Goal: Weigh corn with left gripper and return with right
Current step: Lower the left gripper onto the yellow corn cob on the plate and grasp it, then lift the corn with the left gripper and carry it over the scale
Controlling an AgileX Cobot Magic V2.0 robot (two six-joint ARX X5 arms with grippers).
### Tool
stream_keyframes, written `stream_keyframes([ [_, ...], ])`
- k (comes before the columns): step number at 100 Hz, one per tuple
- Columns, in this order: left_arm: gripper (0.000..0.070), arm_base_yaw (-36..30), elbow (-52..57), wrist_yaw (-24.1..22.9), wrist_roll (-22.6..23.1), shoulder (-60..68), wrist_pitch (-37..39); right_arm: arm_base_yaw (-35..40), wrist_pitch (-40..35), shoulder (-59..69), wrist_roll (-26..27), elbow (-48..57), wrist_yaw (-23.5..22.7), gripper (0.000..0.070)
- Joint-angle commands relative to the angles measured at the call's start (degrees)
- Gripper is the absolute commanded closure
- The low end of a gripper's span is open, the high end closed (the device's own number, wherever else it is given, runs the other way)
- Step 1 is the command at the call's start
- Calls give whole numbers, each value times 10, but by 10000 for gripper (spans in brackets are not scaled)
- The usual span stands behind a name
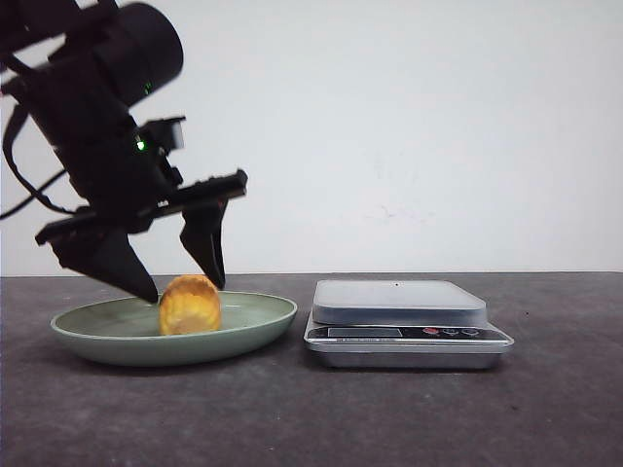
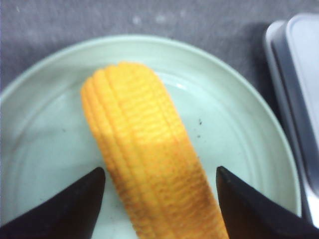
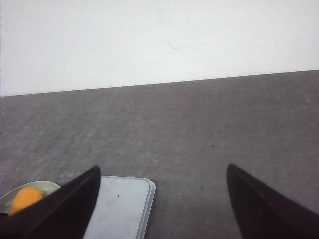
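The left gripper [image 1: 185, 282] hangs with its jaws spread wide on either side of the corn [image 1: 190, 305], which lies in the middle of the green plate [image 1: 258, 321], set to pinch and carry it to the scale [image 1: 399, 302] just beside the plate's rim, while the right gripper [image 3: 162, 199] waits apart too.

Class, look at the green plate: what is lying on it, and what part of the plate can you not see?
The corn lies on the green plate, between the open left gripper's fingers. The plate surface directly beneath the corn is covered. Nothing else shows on the plate.
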Motion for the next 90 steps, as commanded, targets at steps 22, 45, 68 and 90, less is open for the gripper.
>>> stream_keyframes([
  [22,643,-14,7,-5,-8,25,7,2,3,2,-9,11,-1,189],
  [45,695,-17,17,-15,-9,-2,11,2,-2,2,-13,11,1,189],
  [68,694,-35,99,-14,21,-52,-68,2,-3,2,-13,11,1,189],
  [90,694,-104,257,-15,43,-12,-146,2,-4,2,-12,11,0,189],
])
